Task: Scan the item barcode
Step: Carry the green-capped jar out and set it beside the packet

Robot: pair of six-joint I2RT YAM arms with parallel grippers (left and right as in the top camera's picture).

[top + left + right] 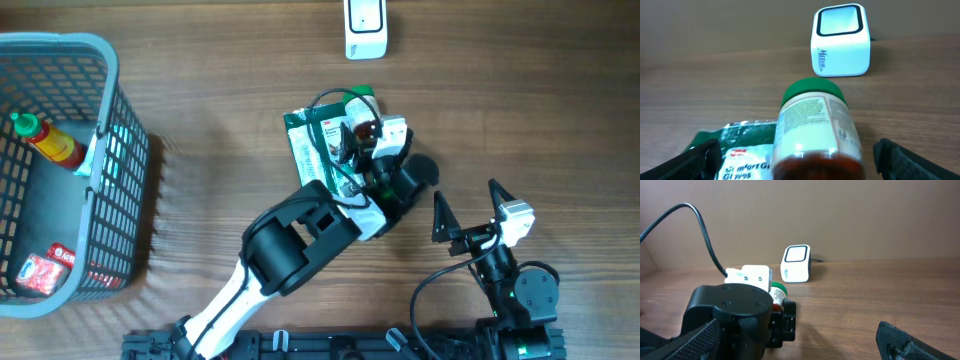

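You've not scanned yet, I judge: the jar [815, 130] lies short of the scanner [841, 42] between the spread, ungripping fingers of your left gripper [797, 150], with the right gripper [468, 205] open and empty farther off.

Green packet [742, 150] reads "Comfort Gl…"; jar label [815, 122] print too blurred to read
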